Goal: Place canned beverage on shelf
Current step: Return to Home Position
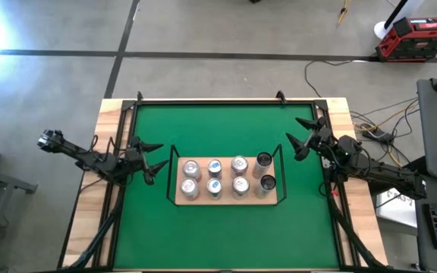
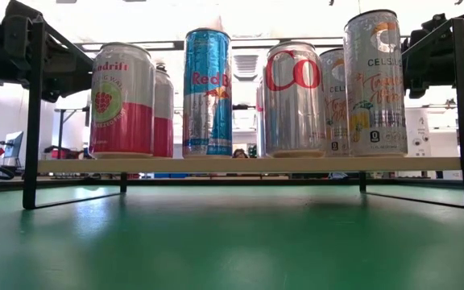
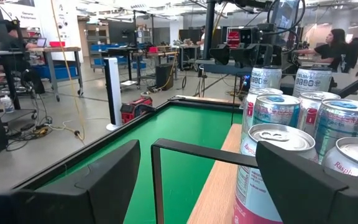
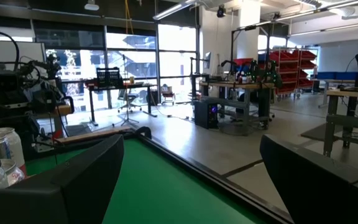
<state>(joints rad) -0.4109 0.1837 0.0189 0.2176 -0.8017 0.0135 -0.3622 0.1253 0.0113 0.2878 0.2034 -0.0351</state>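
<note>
Shelf: the light-wood shelf (image 1: 226, 200) sits in the middle of the green table (image 1: 226, 243); the low view shows its board raised on black wire legs (image 2: 29, 121)
Load: eight cans (image 1: 239, 164) stand upright on the board, close together, in two rows of four
Order along the board: two white-pink cans (image 1: 190, 187) at the left arm's end, then two blue cans (image 1: 214, 186), two silver cans (image 1: 240, 184) with red lettering, and two dark-topped cans (image 1: 267, 182) at the right arm's end
Left gripper: the left gripper (image 1: 156, 158) hangs just off the shelf's left end, near the white-pink cans, touching nothing
Left claw: fingers spread wide, holding nothing
Right gripper: the right gripper (image 1: 300, 139) hangs off the shelf's right end, apart from the rail and the cans
Right claw: fingers spread wide, empty
</note>
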